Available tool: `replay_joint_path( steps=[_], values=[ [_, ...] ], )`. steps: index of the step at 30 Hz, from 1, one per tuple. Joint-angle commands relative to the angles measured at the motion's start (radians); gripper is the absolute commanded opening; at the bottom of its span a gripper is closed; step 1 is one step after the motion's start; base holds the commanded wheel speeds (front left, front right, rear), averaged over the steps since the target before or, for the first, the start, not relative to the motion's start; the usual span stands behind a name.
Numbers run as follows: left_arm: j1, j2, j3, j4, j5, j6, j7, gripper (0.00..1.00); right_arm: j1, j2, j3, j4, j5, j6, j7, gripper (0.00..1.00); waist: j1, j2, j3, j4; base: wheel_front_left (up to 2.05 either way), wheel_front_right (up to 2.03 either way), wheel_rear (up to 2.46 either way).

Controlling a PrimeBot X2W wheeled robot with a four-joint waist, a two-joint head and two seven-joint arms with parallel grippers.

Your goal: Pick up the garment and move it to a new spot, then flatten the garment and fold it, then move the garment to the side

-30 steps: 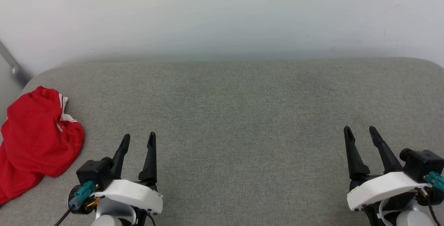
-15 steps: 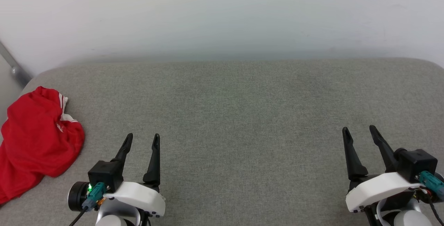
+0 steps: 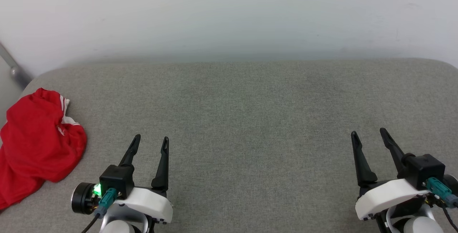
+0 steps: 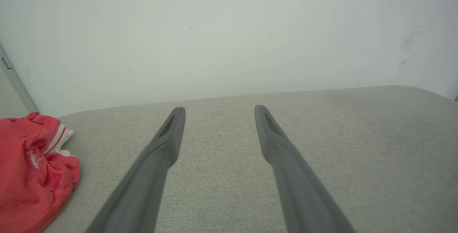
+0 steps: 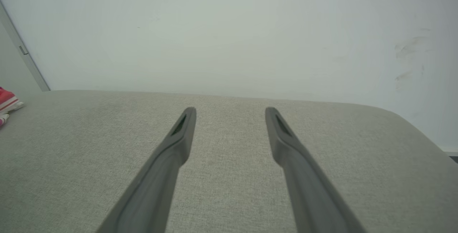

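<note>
Garment (image 3: 39, 147) crumpled at left edge of grey padded surface (image 3: 250, 118) — left hand (image 3: 151, 138), right hand (image 3: 368, 131) both fingers apart, empty.

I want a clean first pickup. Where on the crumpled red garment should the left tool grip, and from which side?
Probably, on the garment, the rounded bulge nearest the left tool, coming down from the bare cushion side. The cloth is bunched and raised there, giving the open tool a fold to pinch; its other side runs off the head view's edge.
</note>
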Motion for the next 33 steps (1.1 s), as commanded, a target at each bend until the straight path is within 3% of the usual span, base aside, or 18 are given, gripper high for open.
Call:
replay_joint_path(
  steps=[1, 11, 26, 33],
  values=[
    [-0.010, 0.000, -0.001, 0.000, 0.018, 0.001, -0.010, 1.00, 0.000, 0.004, 0.000, -0.003, -0.024, 0.000, -0.007, 1.00, 0.0000, 0.0000, 0.000, 0.000, 0.00, 0.00, 0.00],
    [-0.001, -0.003, 0.009, 0.010, 0.064, -0.005, -0.027, 1.00, 0.000, 0.004, -0.001, 0.007, -0.061, 0.000, -0.028, 1.00, 0.0000, 0.0000, -0.001, -0.003, 0.00, 0.00, 0.00],
    [0.000, -0.015, 0.026, 0.012, 0.045, -0.011, -0.024, 1.00, -0.010, 0.004, -0.004, 0.024, -0.028, 0.000, -0.041, 1.00, 0.0000, 0.0000, 0.005, 0.001, 0.00, 0.00, 0.00],
    [-0.017, -0.024, 0.034, 0.027, 0.031, -0.013, -0.024, 1.00, -0.013, 0.004, -0.005, 0.018, -0.031, 0.000, -0.040, 1.00, 0.0000, 0.0000, 0.011, 0.035, 0.00, 0.00, 0.00]
  ],
)
